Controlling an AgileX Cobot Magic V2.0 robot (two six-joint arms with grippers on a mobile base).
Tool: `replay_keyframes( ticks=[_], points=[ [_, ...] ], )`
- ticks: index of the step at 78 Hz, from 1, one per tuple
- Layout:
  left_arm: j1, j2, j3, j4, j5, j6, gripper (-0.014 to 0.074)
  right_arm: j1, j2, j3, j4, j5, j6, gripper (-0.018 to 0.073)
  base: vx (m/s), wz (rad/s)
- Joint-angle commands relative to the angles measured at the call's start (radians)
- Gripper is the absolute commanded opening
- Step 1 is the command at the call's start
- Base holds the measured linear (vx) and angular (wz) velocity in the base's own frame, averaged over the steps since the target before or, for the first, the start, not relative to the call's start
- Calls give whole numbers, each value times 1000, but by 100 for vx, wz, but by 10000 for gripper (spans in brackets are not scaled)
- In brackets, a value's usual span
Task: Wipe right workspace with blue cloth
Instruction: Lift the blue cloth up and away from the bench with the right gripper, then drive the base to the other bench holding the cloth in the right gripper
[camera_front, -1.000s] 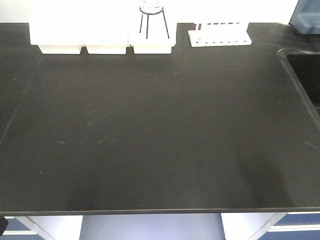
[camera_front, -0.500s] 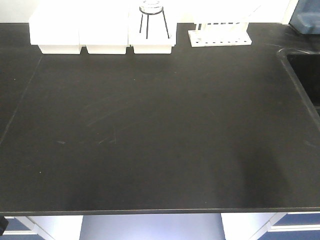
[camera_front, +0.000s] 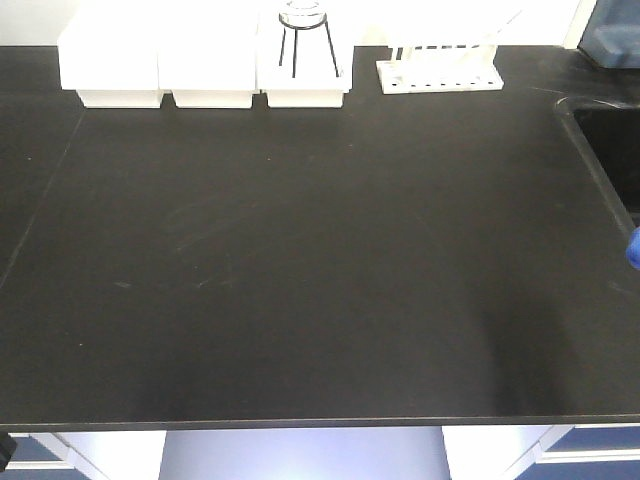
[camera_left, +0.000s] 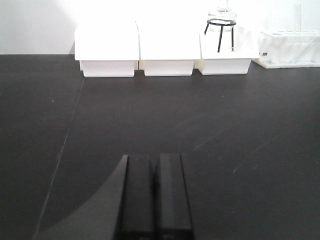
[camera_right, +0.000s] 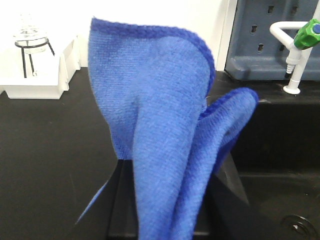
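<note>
The blue cloth (camera_right: 165, 135) fills the right wrist view, hanging in soft folds out of my right gripper (camera_right: 167, 167), which is shut on it. A small blue sliver of the blue cloth (camera_front: 634, 248) shows at the right edge of the front view. My left gripper (camera_left: 155, 159) is shut with nothing in it, its fingers pressed together low over a black benchtop (camera_left: 200, 125). The right workspace is in view: the bench seen here is the one with the white bins and the sink.
Three white bins (camera_front: 160, 65) line the back edge, one carrying a black tripod stand with a flask (camera_front: 305, 40). A white tube rack (camera_front: 440, 65) stands beside them. A black sink (camera_front: 612, 150) is at the right, with a green-capped tap (camera_right: 300, 50) behind it.
A bit of the blue cloth has come into the front view at its right edge. Nothing else on the bench has moved.
</note>
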Motion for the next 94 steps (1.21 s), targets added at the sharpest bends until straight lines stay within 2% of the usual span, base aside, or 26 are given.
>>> replay_keyframes(
  ticks=[1, 94],
  points=[
    [0, -10, -25, -6, -82, 0, -6, -2, 3, -31, -11, -100, -5, -7, 0, 0],
    [0, -10, -25, 1, -82, 2, -6, -2, 3, -31, -11, -98, -5, -7, 0, 0]
  ],
)
